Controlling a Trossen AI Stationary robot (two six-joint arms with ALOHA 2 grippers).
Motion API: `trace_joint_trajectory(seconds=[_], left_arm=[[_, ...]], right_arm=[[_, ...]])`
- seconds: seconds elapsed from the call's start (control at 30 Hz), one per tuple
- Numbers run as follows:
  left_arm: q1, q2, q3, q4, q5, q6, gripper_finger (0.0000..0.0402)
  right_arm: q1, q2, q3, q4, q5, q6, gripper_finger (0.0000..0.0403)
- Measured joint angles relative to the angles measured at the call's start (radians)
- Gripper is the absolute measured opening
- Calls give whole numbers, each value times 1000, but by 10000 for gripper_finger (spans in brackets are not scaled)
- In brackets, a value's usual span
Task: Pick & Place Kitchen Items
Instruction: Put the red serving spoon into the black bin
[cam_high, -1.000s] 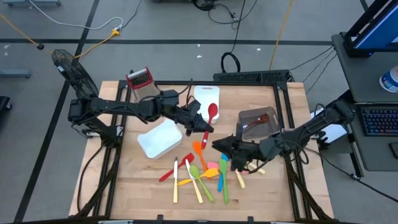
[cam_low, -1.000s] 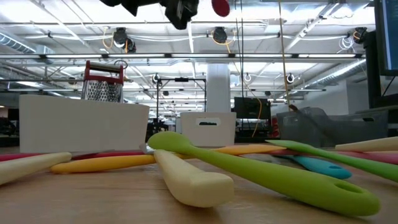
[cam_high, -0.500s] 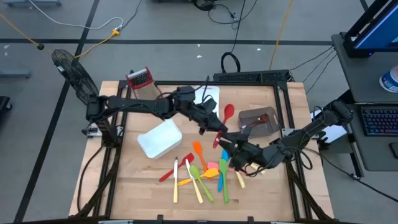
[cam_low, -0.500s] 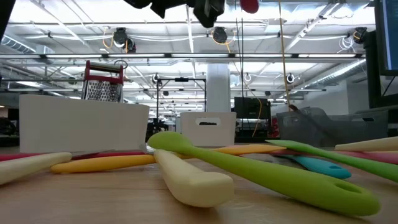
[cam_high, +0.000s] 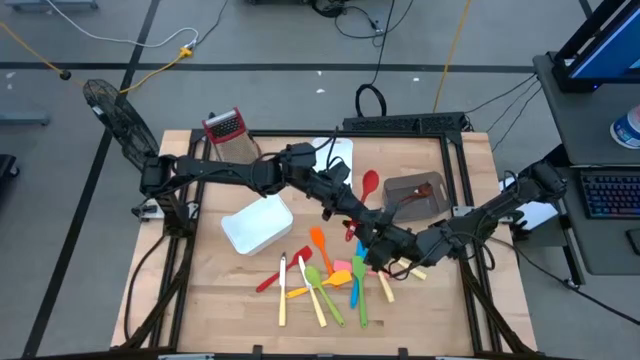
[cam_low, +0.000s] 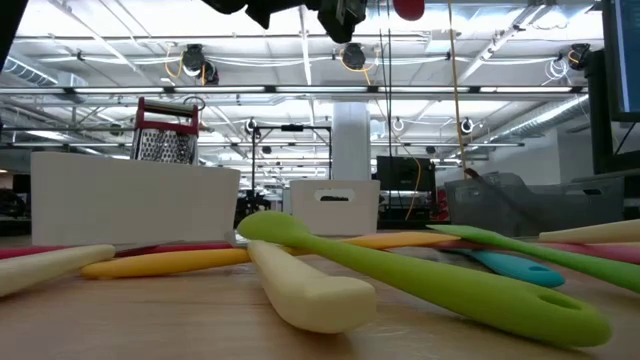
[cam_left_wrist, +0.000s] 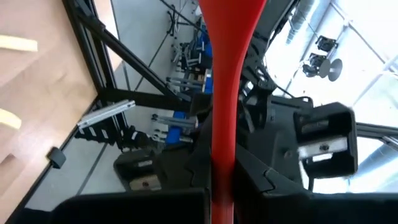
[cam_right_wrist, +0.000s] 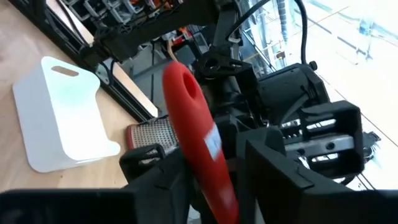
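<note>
A red spoon (cam_high: 367, 186) hangs high above the table's middle, with my left gripper (cam_high: 345, 207) shut on it. Its bowl (cam_low: 408, 8) shows at the top of the low view. My right gripper (cam_right_wrist: 214, 183) has come up to the spoon from the table's right. Its fingers stand on either side of the handle (cam_right_wrist: 208, 155). Whether they touch it I cannot tell. Several coloured utensils (cam_high: 325, 280) lie in a loose heap on the wooden table, toward its near edge. My left gripper pinches the red spoon's handle (cam_left_wrist: 222, 177) between its two fingers. The fingers are about level and lie across the handle, so the spoon sticks out sideways from them with the bowl to one side. The spoon is lifted clear of the table.
A white bin (cam_high: 257, 222) stands left of the heap and a grey bin (cam_high: 415, 195) at the right, holding a brown utensil. A box grater with a red top (cam_high: 225, 127) and a white board-like item (cam_high: 332, 155) are at the far side.
My left gripper has carried the red spoon toward the table's right edge, up to my right gripper, and is still moving slowly there. My right gripper has stayed in place but turned its wrist toward the spoon.
</note>
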Motion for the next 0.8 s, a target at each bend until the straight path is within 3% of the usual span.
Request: trace_joint_trajectory(seconds=[0.3, 0.53, 0.63, 0.8], left_arm=[[11, 1, -2, -22, -17, -19, 20], [19, 2, -2, -20, -25, 1, 21], [35, 3, -2, -19, -25, 48, 55], [56, 3, -2, -12, -16, 172, 144]], right_arm=[[0, 26, 0, 7, -21, -31, 40], [0, 23, 0, 12, 18, -23, 39], [-1, 22, 0, 23, 56, 4, 34], [0, 19, 2, 28, 102, 64, 33]])
